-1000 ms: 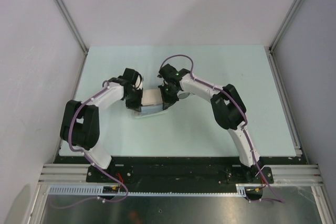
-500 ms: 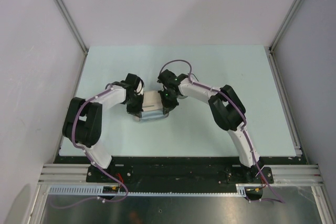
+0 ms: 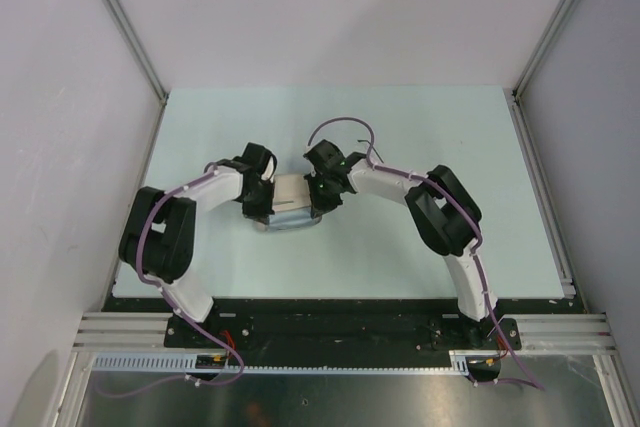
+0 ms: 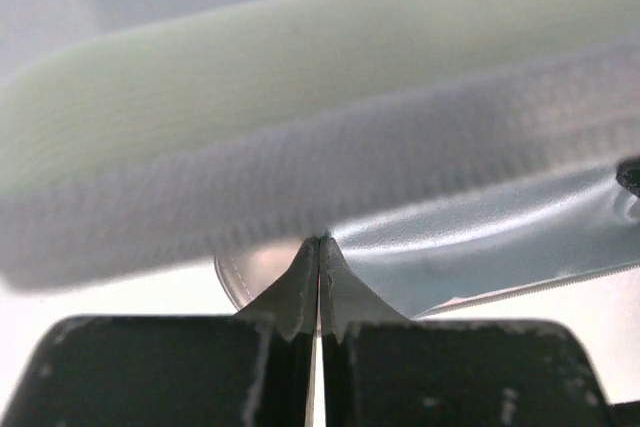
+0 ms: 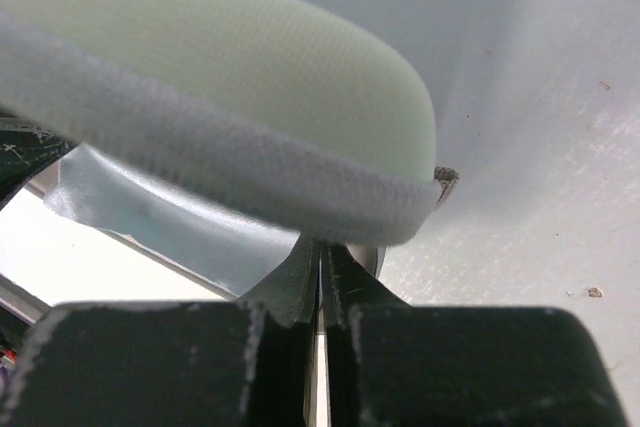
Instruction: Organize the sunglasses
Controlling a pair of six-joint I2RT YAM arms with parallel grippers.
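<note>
sunglasses: partly in sight, under the right arm beside the case (image 3: 290, 191), mid-frame | left hand (image 4: 319, 247), right hand (image 5: 320, 249): both pinched shut at its ends, by the cloth (image 4: 480, 237) | risk: uneven nudge snags cloth, case skids

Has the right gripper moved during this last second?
Yes. The right gripper has shifted slightly toward the near edge of the table, closer to the robot's bases.
</note>
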